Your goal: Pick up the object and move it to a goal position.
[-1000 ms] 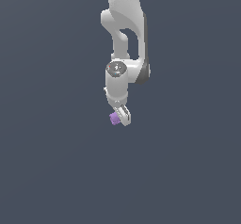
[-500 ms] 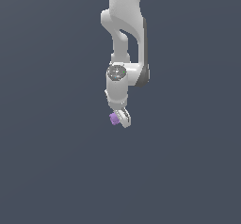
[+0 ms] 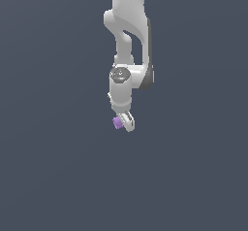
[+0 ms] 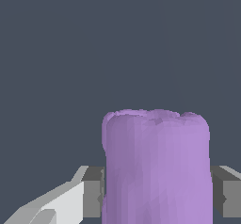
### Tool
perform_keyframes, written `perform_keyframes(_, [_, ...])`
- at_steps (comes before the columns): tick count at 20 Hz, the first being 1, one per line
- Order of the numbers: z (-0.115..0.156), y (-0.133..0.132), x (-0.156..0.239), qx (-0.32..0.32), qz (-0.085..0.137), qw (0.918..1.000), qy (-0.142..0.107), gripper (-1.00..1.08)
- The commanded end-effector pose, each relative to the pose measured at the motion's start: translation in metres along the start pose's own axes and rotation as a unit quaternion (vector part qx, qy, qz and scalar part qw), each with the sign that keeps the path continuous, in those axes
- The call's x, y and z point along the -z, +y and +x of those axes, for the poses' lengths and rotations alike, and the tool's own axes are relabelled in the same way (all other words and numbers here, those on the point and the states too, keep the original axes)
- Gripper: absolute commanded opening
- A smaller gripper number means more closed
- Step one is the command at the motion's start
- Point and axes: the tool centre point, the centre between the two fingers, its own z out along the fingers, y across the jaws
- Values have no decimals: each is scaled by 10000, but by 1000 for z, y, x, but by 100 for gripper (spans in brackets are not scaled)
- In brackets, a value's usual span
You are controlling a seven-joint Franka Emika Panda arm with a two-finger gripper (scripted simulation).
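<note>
The object (image 3: 117,123) is a small light-purple lumpy chunk held at the tip of my white gripper (image 3: 124,123) in the exterior view. The gripper is shut on it, with the chunk sticking out toward the exterior view's left of the fingers. In the wrist view the object (image 4: 156,166) fills the space between the two grey finger pads (image 4: 93,191), which press on both of its sides. The white arm (image 3: 128,45) hangs down from the top of the exterior view.
A plain dark blue-grey surface (image 3: 53,176) fills the background in both views. No other objects or goal marker show.
The arm and the held object have stayed in almost the same place. The gripper has closed on the object.
</note>
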Motion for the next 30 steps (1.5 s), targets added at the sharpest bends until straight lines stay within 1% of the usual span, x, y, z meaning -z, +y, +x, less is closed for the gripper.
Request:
perform_keyframes(1, [0,-4,2,-2,51,10000,28,-100])
perform_keyframes(4, [1,-15,8,-14,194,9998,107,-100])
perform_keyframes(7, [1,-32,18,-33,415,9989,229,-100])
perform_keyframes(10, [2,-54,33,-57,714,9966,395,-100])
perform_keyframes(14, [2,-90,61,-99,1235,9899,683,-100])
perform_keyframes(18, [0,-126,98,-142,1807,9783,999,-100])
perform_keyframes(22, [-3,-156,134,-179,2328,9638,1288,-100])
perform_keyframes(26, [-8,-179,170,-212,2783,9478,1545,-100])
perform_keyframes(30, [-14,-197,203,-242,3188,9306,1780,-100])
